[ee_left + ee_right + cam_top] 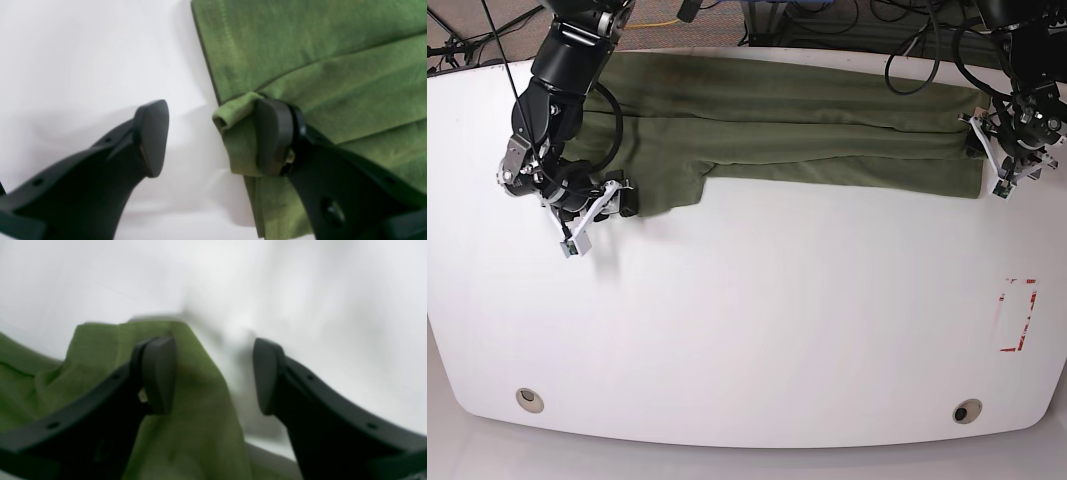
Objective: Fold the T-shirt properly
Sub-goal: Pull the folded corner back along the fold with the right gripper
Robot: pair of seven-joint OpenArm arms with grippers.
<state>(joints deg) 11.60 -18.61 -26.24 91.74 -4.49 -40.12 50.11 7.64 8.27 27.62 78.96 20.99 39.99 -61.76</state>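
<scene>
The T-shirt [797, 125] lies as a long folded band at twelve o'clock; crosswise folds remain. Both grippers' fingers [151, 138] stand apart, empty.

A broad white table with rounded corners [757, 330] fills the room's middle under soft, even light. Beyond its far edge, black cables [847, 25] trail across grey carpet [467, 25].
</scene>
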